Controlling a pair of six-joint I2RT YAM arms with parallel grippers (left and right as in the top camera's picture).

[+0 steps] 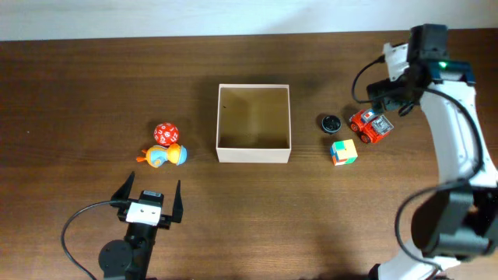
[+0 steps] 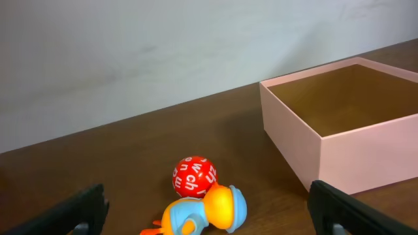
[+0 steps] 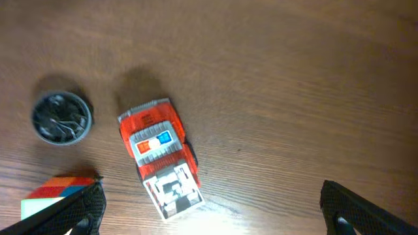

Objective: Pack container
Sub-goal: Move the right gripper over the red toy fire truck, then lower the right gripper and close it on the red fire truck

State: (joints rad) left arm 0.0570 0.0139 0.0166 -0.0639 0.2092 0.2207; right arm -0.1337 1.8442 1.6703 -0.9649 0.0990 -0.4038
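The container (image 1: 254,152), a square open box with pale pink walls and a tan inside, stands mid-table and holds nothing; it also shows in the left wrist view (image 2: 339,147). Left of it lie a red ball with white letters (image 1: 166,133) (image 2: 193,176) and an orange and blue duck toy (image 1: 162,156) (image 2: 206,212), touching. Right of it lie a black round cap (image 1: 331,123) (image 3: 62,118), a red toy truck (image 1: 370,126) (image 3: 160,155) and a multicoloured cube (image 1: 343,152) (image 3: 55,196). My left gripper (image 1: 148,196) (image 2: 209,219) is open in front of the duck. My right gripper (image 1: 387,97) (image 3: 212,212) is open above the truck.
A pale wall runs along the table's far edge (image 1: 233,19). Dark wood table (image 1: 78,93) spreads around the toys. The right arm's white link (image 1: 455,132) reaches along the right side.
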